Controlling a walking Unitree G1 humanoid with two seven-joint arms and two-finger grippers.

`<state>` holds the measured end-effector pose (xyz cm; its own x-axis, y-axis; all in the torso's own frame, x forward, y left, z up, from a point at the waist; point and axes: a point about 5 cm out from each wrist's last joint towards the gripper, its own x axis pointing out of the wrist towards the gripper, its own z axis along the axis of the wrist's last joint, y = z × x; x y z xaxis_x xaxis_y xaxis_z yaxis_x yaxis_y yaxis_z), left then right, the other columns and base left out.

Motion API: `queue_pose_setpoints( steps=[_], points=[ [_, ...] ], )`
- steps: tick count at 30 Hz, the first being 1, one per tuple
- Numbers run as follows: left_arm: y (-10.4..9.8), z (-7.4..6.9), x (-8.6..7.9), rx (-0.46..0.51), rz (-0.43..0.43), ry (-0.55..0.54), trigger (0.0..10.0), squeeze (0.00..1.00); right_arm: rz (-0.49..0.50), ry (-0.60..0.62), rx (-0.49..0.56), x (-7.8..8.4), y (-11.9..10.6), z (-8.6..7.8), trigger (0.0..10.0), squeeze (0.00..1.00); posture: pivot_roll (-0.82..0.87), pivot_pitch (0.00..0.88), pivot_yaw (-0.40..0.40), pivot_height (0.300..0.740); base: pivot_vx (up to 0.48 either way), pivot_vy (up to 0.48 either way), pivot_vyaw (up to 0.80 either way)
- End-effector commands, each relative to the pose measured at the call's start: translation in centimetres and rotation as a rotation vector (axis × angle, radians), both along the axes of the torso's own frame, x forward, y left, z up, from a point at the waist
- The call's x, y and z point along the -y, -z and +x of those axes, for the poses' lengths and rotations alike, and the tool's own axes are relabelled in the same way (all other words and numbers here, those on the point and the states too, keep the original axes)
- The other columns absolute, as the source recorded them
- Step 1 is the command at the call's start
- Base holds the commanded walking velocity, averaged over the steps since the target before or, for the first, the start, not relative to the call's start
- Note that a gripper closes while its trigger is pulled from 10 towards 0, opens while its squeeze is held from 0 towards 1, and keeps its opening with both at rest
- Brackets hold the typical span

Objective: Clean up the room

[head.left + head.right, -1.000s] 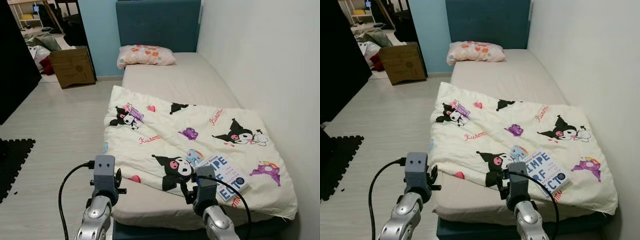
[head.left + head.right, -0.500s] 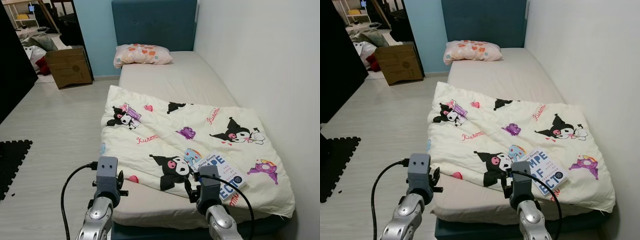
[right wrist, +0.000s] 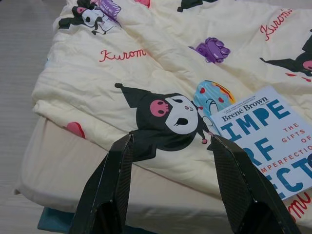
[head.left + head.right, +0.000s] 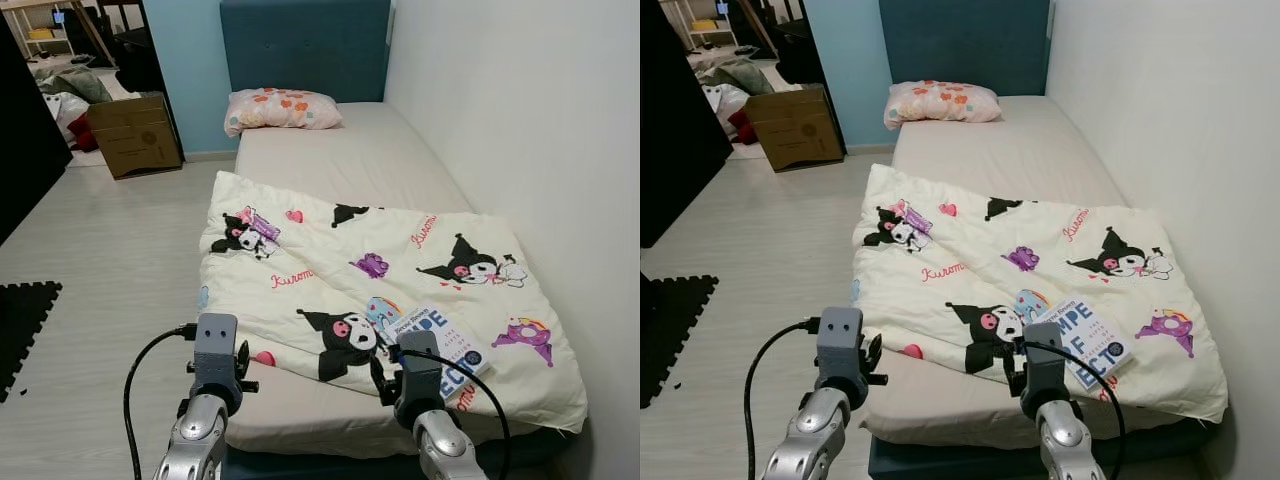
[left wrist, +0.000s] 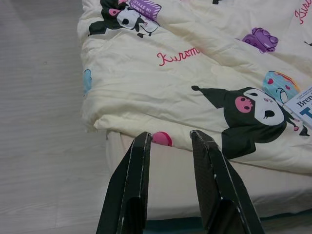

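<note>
Clearly the tidying has barely started, as far as I can judge from the foot of the bed (image 4: 340, 150). Taking that bed as the landmark: the cream cartoon-print blanket (image 4: 350, 270) lies rumpled and skewed across its lower half, one corner spilling over the floor-side edge, while the bare mattress shows above it and along the foot. A pale blue-and-white book (image 4: 445, 350) lies on the blanket near the bed's foot, towards the wall side, and looks like the first thing to lift away. The patterned pillow (image 4: 283, 108) sits at the head of the bed against the blue headboard (image 4: 305, 45), seemingly in place already. Both arms are raised over the foot of the bed: the left gripper (image 5: 168, 139) has its fingers parted with nothing between them, poised above the blanket's folded near edge; the right gripper (image 3: 170, 141) is spread wider, also empty, over the black cartoon figure with the book just beside one finger. So nothing is held yet; moving the book and straightening the blanket both appear still to do. As for containers, a cardboard box (image 4: 133, 135) stands on the floor beside the head of the bed; what is inside it I cannot tell. Beyond the box lies a heap of clutter (image 4: 65, 95), too small to identify.
</note>
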<state>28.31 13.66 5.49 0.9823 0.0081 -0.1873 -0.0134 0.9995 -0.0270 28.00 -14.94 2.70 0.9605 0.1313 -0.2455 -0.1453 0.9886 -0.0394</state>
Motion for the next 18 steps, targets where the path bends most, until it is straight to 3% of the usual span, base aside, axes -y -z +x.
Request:
queue_pose_setpoints(
  steps=[1,18],
  points=[
    [0.34,-0.33,-0.11,-0.009,-0.002,-0.005,10.0,0.0,-0.005,-0.009,-0.001,-0.17,0.07,0.07,10.0,0.0,-0.06,0.089,0.018,0.74,0.0,0.0,0.0],
    [0.62,-0.38,-0.15,-0.034,-0.006,-0.012,10.0,0.0,-0.052,0.025,0.002,0.13,0.04,0.4,10.0,0.0,-0.06,0.089,0.016,0.74,0.0,0.0,0.0]
  ],
)
